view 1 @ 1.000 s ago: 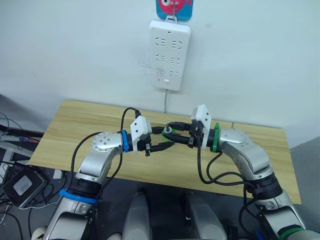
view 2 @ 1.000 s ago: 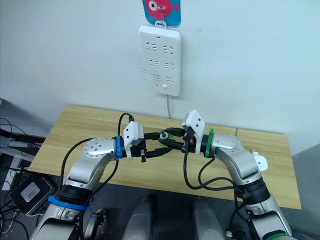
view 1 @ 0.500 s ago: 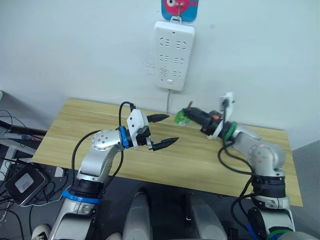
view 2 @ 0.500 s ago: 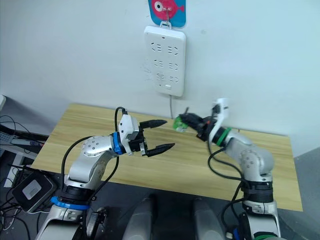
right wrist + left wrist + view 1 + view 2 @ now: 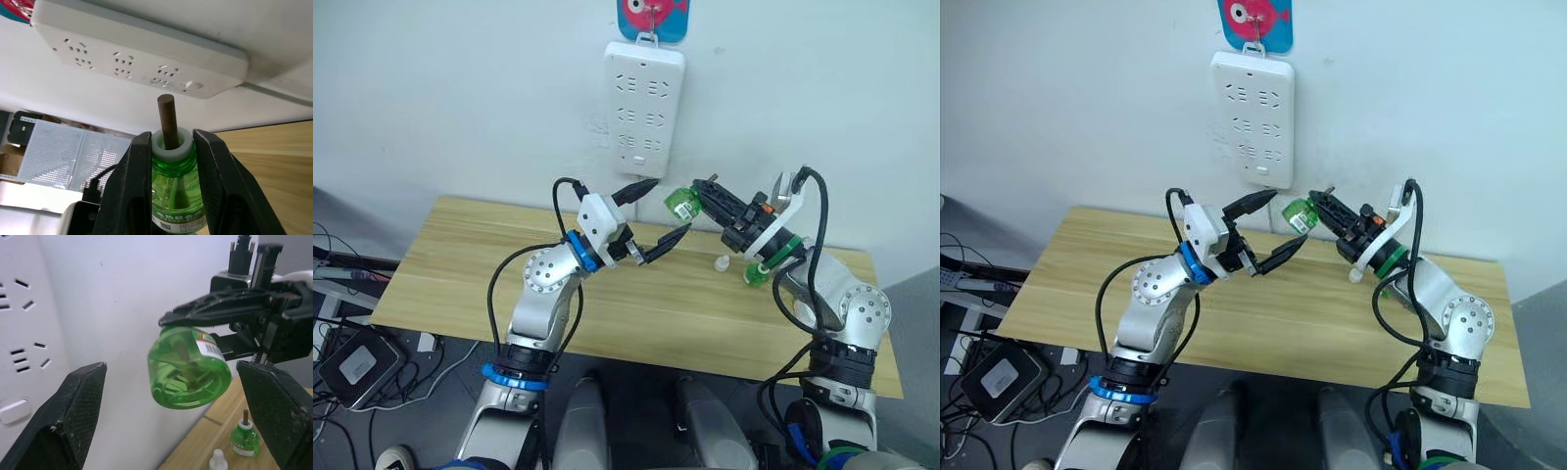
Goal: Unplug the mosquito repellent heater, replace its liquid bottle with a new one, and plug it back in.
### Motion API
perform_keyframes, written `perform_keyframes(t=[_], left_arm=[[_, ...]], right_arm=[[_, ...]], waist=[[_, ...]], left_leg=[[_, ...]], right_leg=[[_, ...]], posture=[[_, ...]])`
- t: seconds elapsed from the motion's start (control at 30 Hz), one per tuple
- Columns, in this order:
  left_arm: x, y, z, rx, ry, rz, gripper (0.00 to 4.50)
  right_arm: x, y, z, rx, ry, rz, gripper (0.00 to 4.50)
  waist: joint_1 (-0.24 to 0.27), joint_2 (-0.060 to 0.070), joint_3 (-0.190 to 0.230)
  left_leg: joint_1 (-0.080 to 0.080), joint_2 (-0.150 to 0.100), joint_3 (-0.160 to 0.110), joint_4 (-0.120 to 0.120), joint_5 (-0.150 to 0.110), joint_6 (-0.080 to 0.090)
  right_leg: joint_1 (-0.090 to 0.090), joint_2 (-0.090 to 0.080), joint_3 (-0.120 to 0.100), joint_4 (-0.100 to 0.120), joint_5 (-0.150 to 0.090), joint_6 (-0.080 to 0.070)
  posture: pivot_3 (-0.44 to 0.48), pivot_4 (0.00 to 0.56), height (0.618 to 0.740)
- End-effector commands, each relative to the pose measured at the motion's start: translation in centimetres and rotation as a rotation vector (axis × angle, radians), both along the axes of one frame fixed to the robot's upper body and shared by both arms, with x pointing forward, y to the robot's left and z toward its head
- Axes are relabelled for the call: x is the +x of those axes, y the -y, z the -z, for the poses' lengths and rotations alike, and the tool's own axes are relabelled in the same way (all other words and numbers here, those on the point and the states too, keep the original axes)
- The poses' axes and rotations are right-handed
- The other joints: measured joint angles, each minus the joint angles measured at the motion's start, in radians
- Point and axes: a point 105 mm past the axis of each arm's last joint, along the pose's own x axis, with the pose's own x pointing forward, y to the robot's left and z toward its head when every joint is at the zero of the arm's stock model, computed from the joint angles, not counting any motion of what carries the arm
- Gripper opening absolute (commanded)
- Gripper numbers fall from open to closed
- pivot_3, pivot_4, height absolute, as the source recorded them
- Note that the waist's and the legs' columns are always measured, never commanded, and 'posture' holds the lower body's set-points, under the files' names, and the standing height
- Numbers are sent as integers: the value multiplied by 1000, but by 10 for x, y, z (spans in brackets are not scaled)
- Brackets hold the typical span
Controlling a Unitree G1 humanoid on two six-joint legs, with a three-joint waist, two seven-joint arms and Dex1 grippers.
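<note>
A green liquid bottle (image 5: pixel 680 203) hangs in the air in front of the wall, below the power strip (image 5: pixel 644 108). My right gripper (image 5: pixel 701 197) is shut on its neck. In the right wrist view the brown wick (image 5: pixel 167 120) sticks out between the fingers (image 5: pixel 131 181). My left gripper (image 5: pixel 672 205) is open, its fingertips on either side of the bottle's base and apart from it. A second green bottle (image 5: pixel 243 440) and a small white cap (image 5: pixel 722 262) stand on the wooden table (image 5: pixel 470 264). The mosquito repellent heater is out of view.
The white power strip hangs on the wall from a hook under a pink and blue sticker (image 5: pixel 650 15), its cable running down behind the table. The second bottle and the cap sit close under my right forearm. A black box (image 5: pixel 352 362) lies on the floor at left.
The grippers met at the bottle low over the table; the left one opened. The right one has carried the bottle up toward the wall, and the open left gripper has followed.
</note>
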Motion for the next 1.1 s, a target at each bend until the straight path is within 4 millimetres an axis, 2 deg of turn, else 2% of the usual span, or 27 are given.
perform_keyframes(t=[0.03, 0.4, 0.5, 0.7, 1.03, 1.1], left_arm=[[-2, 6, -10, -26, 44, 1, 4500], [-1, 14, -18, -130, 1, 12, 4500], [-3, 16, -18, -144, -15, 21, 3898], [-6, 19, -15, -144, -36, 22, 2234], [-3, 20, -13, -133, -40, 4, 2219], [-3, 20, -13, -131, -45, 5, 2219]], right_arm=[[-9, 0, -15, 26, 46, -15, 875], [-9, -1, -18, 16, 40, -7, 875], [-8, -1, -19, 18, 39, 0, 875], [-8, -1, -21, 26, 41, 4, 875], [-11, -5, -20, 8, 44, -10, 875], [-13, -6, -19, -11, 49, -21, 1601]], waist=[[0, 0, 0], [0, 0, 0], [1, 0, 0], [1, 0, 0], [1, 0, 0], [1, 0, 0]], left_leg=[[0, 0, 0, 0, 0, 0], [0, 0, 0, 0, 0, 0], [0, 1, 0, 0, 0, 0], [0, 1, 0, 0, 0, 0], [0, 1, 0, 0, 0, 0], [0, 1, 0, 0, 0, 0]], right_leg=[[0, 0, 0, 0, 0, 0], [0, 1, 0, 0, -1, 1], [0, 1, 0, 0, -1, 1], [0, 1, 1, 0, -1, 1], [0, 1, 1, 0, -3, 4], [0, 1, 1, 0, -3, 4]], posture=[[18, 266, 740], [12, 263, 740], [12, 263, 740], [13, 258, 740], [10, 252, 740], [7, 251, 740]])
